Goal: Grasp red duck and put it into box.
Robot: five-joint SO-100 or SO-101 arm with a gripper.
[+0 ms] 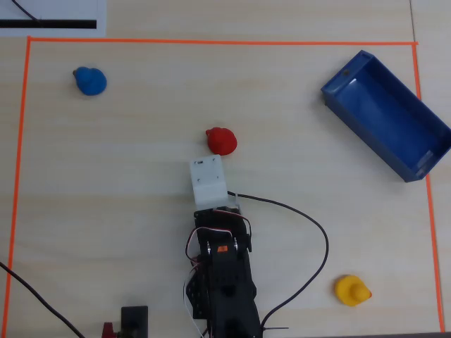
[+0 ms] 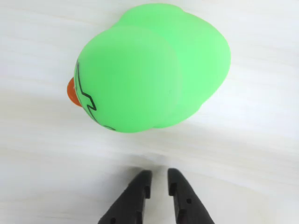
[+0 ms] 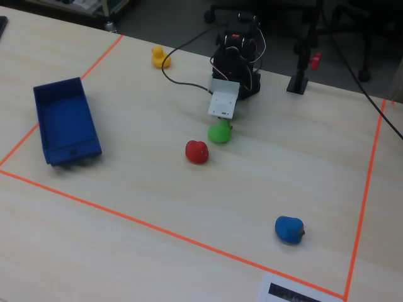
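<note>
The red duck (image 1: 221,141) is a small, solid-red rubber toy with a rounded body and a smaller head, sitting on the pale wooden surface (image 1: 127,183) just beyond the gripper (image 2: 158,181) in the overhead view, near it but untouched. In the fixed view the red duck (image 3: 196,151) lies just past a green duck (image 3: 219,132), which sits right under the arm's white wrist block (image 3: 224,100). The wrist view shows that green duck (image 2: 149,70) filling the upper frame, orange beak to the left, with the two black fingertips (image 2: 140,186) low in the picture, close together with only a narrow gap between them. They hold nothing and stop short of the green duck, apart from it. The box (image 1: 387,116), a long dark-blue tray with low walls, lies well away from the gripper, toward the upper right of the overhead view, across the right-hand orange tape line (image 1: 211,41). A blue duck (image 1: 90,81) and a yellow duck (image 1: 351,290) sit farther off.
</note>
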